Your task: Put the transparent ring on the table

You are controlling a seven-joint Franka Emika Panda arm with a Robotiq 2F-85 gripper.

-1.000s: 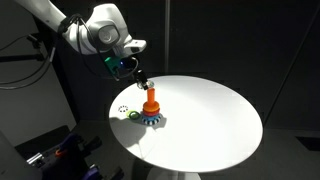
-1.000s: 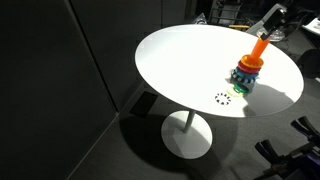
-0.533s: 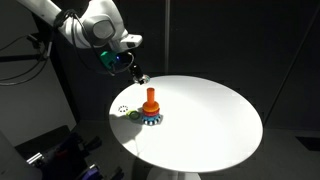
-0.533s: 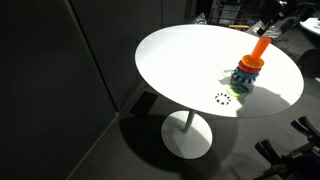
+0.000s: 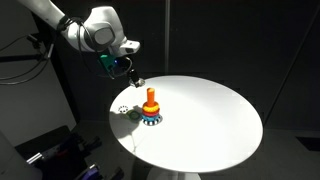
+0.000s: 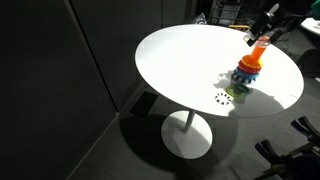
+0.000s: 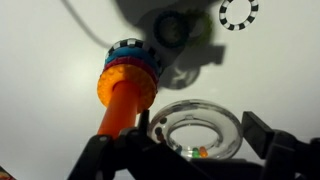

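Observation:
In the wrist view my gripper [image 7: 200,135] is shut on the transparent ring [image 7: 228,122], a clear hoop with a few coloured beads inside. It holds the ring in the air beside the orange cone of the ring toy [image 7: 125,85]. In both exterior views the gripper [image 5: 133,79] [image 6: 259,36] hovers above the white round table [image 5: 210,120] [image 6: 180,55], just off the top of the ring toy [image 5: 150,107] [image 6: 246,70]. The ring is hard to make out in the first exterior view.
A green ring [image 5: 131,114] [image 7: 170,30] lies on the table next to the toy's base. A white ring with black dots [image 5: 123,108] [image 6: 222,98] [image 7: 238,13] lies near the table's edge. The surroundings are dark.
My gripper has moved off the top of the orange cone and shifted a little toward the table's edge, with the ring held in it. The things on the table have not moved.

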